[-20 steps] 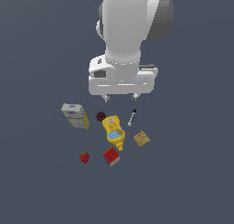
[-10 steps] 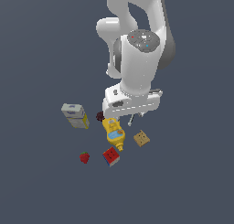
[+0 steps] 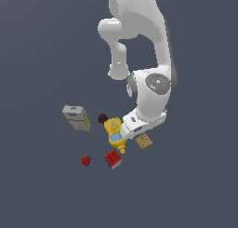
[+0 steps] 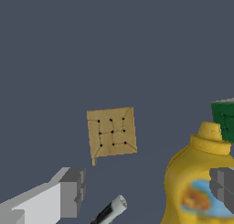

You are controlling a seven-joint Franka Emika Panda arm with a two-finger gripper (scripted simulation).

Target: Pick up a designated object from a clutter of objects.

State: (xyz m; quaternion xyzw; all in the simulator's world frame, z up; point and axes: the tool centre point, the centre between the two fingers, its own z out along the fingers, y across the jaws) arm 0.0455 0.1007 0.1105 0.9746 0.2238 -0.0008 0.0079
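Note:
The designated object, a flat tan square block with dark dots (image 4: 111, 131), lies on the grey floor; in the exterior view (image 3: 144, 140) it sits just right of the yellow bottle (image 3: 115, 133). My gripper (image 3: 137, 131) hangs low over the gap between bottle and block. In the wrist view the gripper (image 4: 148, 189) is open and empty, one grey finger (image 4: 73, 191) on one side and the other finger (image 4: 224, 184) in front of the bottle (image 4: 196, 186). The block lies beyond the fingertips, untouched.
The thin black-white marker (image 4: 108, 211) lies between the fingers. The red puzzle cube (image 3: 113, 159), strawberry (image 3: 86, 160), dark plum (image 3: 102, 117) and grey-yellow box (image 3: 76, 118) lie to the exterior view's left. The cube's green face (image 4: 224, 120) shows behind the bottle.
The arm has come down and swung toward the exterior view's right, from high above the clutter to just over the bottle and tan block. It now hides the marker in the exterior view.

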